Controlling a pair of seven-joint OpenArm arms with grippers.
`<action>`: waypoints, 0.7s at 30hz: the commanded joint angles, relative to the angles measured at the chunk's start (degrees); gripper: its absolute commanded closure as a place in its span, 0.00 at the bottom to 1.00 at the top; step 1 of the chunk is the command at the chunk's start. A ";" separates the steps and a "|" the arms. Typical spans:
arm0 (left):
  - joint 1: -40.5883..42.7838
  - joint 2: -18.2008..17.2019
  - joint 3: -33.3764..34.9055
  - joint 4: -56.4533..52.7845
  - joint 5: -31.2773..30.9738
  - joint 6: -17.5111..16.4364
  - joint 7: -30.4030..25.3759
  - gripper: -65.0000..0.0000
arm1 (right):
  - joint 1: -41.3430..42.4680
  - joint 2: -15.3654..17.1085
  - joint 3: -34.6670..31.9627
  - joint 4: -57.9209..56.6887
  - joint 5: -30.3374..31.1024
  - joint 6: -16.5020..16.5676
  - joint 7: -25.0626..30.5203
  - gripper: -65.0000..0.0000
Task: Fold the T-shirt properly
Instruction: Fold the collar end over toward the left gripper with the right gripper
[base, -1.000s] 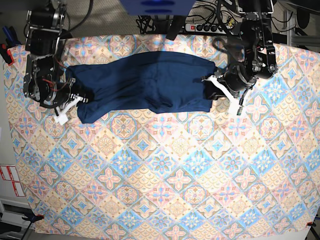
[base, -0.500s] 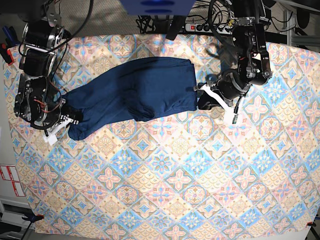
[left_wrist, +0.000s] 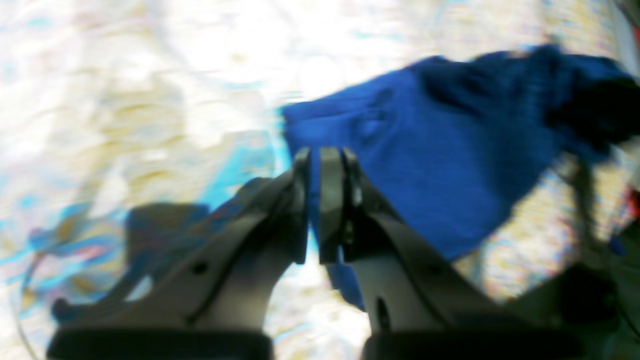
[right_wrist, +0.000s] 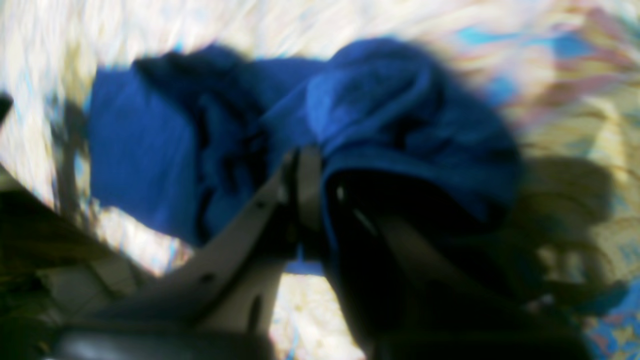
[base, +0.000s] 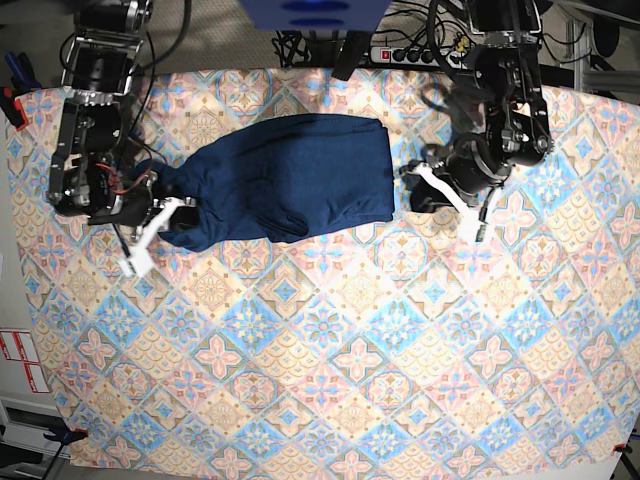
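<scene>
The dark navy T-shirt (base: 290, 175) lies bunched across the far part of the patterned tablecloth (base: 330, 350). My right gripper (base: 172, 205) is at its left end, shut on the T-shirt. In the right wrist view the fabric (right_wrist: 400, 115) drapes over one finger of that gripper (right_wrist: 302, 160). My left gripper (base: 408, 173) is shut, its tips at the shirt's right edge. In the blurred left wrist view the jaws of this gripper (left_wrist: 314, 155) stand together in front of the cloth (left_wrist: 425, 165). Whether they pinch fabric does not show.
A power strip (base: 410, 55) with cables sits at the near left corner, and a blue box (base: 310, 12) sits behind the table's far edge. Both arm bases stand at the far corners. Red-handled clamps (base: 8, 100) hold the cloth at the left edge.
The shirt has been drawn in from both ends and is now shorter and more bunched. The right gripper swung out to the left, then back right with the shirt's end. The left gripper backed off slightly.
</scene>
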 joint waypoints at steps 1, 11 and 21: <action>-0.49 0.08 0.11 1.12 -1.18 -0.39 -0.84 0.96 | 0.67 0.53 -1.69 3.07 1.56 0.41 0.74 0.99; 0.12 -0.01 0.11 0.86 -0.83 -0.39 -0.84 0.96 | 1.02 -0.79 -9.25 9.75 10.09 0.50 0.92 0.99; 0.21 -0.01 0.02 1.03 -0.74 -0.39 -0.84 0.96 | 1.90 -6.68 -18.39 12.91 10.18 0.50 0.92 0.99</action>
